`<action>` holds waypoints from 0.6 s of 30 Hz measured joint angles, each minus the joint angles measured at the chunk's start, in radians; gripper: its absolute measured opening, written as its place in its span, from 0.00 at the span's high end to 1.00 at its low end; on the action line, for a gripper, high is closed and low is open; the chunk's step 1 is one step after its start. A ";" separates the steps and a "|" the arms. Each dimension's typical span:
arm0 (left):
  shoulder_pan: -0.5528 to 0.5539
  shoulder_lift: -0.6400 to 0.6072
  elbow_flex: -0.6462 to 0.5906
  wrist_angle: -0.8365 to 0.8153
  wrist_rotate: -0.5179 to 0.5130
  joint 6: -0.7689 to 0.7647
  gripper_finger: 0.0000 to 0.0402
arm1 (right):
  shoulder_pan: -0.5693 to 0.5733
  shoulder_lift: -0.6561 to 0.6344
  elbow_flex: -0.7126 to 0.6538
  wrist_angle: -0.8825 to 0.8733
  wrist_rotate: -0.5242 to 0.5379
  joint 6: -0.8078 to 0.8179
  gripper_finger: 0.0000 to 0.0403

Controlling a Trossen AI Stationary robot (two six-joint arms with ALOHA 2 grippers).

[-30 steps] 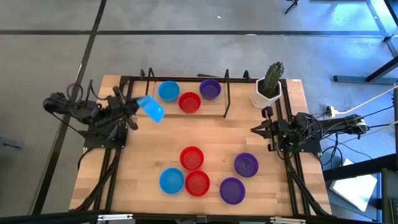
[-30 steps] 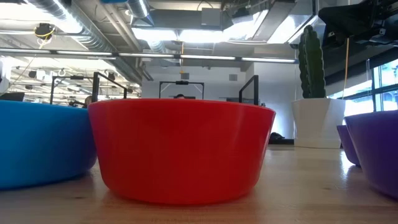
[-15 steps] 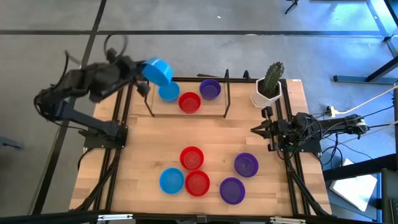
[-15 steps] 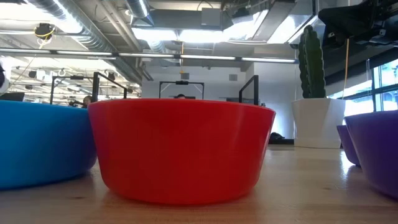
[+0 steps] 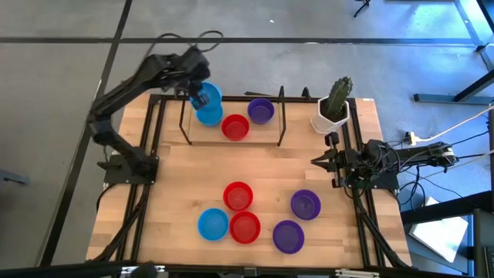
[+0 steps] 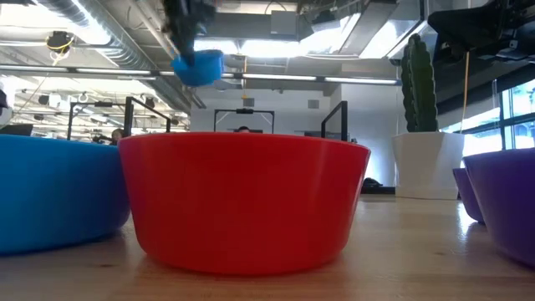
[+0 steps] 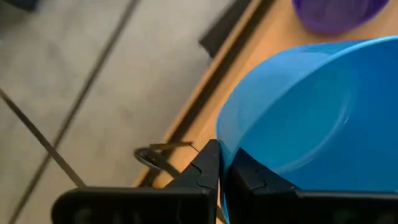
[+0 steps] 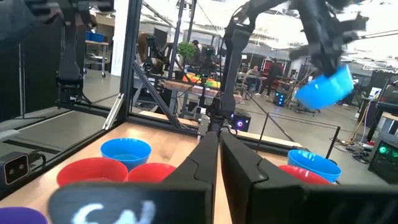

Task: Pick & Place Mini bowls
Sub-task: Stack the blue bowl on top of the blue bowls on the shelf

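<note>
a: where are you holding things right now?

b: your left gripper [image 5: 202,99] is clenching the rim of a blue mini bowl [image 5: 208,96], carrying it in the air over the far left of the table [image 5: 177,193], right above the blue bowl [image 5: 208,116] already sitting there. in the left wrist view the rim is pinched between the two fingers [image 7: 205,171].

a: and your other arm?

b: your right gripper [image 5: 318,161] is waiting at the right edge, fingers pressed together on nothing, just near the cactus pot [image 5: 332,117].

a: how far along are you looking?

b: partway, i'd judge. at the far side, between the black uprights, you're showing that blue bowl, a red bowl [image 5: 235,127] and a purple bowl [image 5: 261,110] in a row. whether any of them is a stack, you cannot tell from above.

a: what is left?

b: near you, five are lying loose: a red one [image 5: 238,195], a blue one [image 5: 213,224], another red [image 5: 245,228], and two purple ones [image 5: 306,204] [image 5: 288,236]. so you're likely setting this blue bowl down onto its match, then coming back for those five.
</note>
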 joint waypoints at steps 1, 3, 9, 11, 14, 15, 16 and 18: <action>0.016 0.026 0.000 -0.003 0.019 0.010 0.99 | 0.000 0.000 0.000 0.000 0.000 -0.005 0.95; 0.043 0.078 0.000 -0.010 0.046 0.018 0.99 | 0.000 0.000 0.000 0.000 0.000 -0.019 0.95; 0.081 0.210 0.000 -0.041 0.125 0.023 0.99 | 0.000 0.000 0.000 0.000 0.000 -0.019 0.95; 0.082 0.245 0.000 -0.058 0.149 0.024 0.99 | 0.000 0.000 0.000 -0.001 0.000 -0.019 0.95; 0.082 0.291 0.000 -0.080 0.153 0.025 0.99 | 0.000 0.000 0.000 -0.001 0.000 -0.019 0.95; 0.082 0.305 0.000 -0.079 0.148 0.025 0.99 | 0.000 0.000 0.000 0.000 0.000 -0.019 0.95; 0.083 0.318 0.000 -0.078 0.144 0.025 0.99 | 0.000 0.000 0.000 -0.001 0.000 -0.019 0.95; 0.091 0.337 -0.001 -0.075 0.131 0.030 0.99 | 0.000 0.000 0.000 -0.001 0.000 -0.019 0.95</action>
